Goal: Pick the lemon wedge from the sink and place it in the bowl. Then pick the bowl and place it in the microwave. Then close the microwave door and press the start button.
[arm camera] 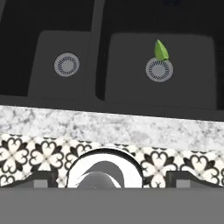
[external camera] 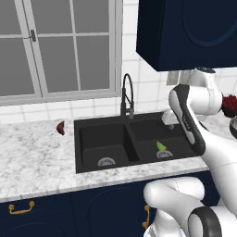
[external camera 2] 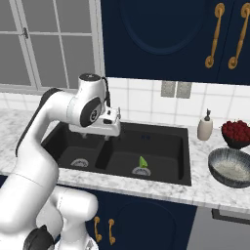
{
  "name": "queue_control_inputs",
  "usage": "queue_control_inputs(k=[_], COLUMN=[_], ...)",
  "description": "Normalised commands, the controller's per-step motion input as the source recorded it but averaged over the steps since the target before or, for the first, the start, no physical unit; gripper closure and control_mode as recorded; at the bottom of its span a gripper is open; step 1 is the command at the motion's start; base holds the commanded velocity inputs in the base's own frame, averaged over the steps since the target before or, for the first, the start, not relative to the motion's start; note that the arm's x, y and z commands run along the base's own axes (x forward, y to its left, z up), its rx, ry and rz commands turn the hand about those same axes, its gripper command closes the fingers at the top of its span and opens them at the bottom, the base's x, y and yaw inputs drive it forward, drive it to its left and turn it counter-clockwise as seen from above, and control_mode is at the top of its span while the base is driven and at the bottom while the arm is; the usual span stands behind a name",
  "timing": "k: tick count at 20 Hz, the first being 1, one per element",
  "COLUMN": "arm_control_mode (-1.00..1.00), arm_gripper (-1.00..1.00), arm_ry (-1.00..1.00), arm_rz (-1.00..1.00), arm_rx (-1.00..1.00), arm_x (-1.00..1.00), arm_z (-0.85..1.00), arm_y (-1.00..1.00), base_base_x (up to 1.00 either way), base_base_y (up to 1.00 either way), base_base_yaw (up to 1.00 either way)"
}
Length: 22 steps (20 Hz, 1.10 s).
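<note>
The lemon wedge [external camera: 161,146] [external camera 2: 142,162] [arm camera: 161,50] lies in the right basin of the black sink [external camera: 102,122] [external camera 2: 163,131] [arm camera: 99,52], touching the far edge of the round steel drain. My gripper [external camera: 169,121] [external camera 2: 93,133] [arm camera: 111,181] hangs above the sink near its middle divider, well above and apart from the wedge. Its fingertips [arm camera: 43,178] stand wide apart with nothing between them, so it is open. The grey ribbed bowl [external camera 2: 230,167] [external camera: 233,128] sits on the counter right of the sink. The microwave is out of view.
A black arched faucet [external camera: 127,95] rises behind the sink. A dark bowl of red fruit [external camera 2: 237,133] and a soap dispenser [external camera 2: 205,127] stand at the back right. A dark red wedge [external camera: 60,128] lies on the counter left of the sink. Upper cabinets hang overhead.
</note>
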Motion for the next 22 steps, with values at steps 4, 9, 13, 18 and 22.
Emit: queue_control_inputs(k=[4,9,13,18,22], arm_control_mode=[-1.0,-1.0,-1.0,-1.0,-1.0], arm_gripper=[-1.0,-1.0,-1.0,-1.0,-1.0], arm_ry=[0.02,0.0,0.02,0.02,0.0], arm_rz=[0.0,0.0,0.0,0.0,0.0], arm_rx=[0.0,0.04,0.04,0.0,0.02], arm_x=[0.29,0.56,0.82,0.81,0.73], arm_z=[-0.54,-0.55,-0.4,-0.38,-0.34], arm_y=[-0.78,-0.66,-0.34,-0.27,-0.12], base_base_x=[0.0,0.0,0.0,0.0,0.0], base_base_y=[0.0,0.0,0.0,0.0,0.0], base_base_yaw=[0.0,0.0,0.0,0.0,0.0])
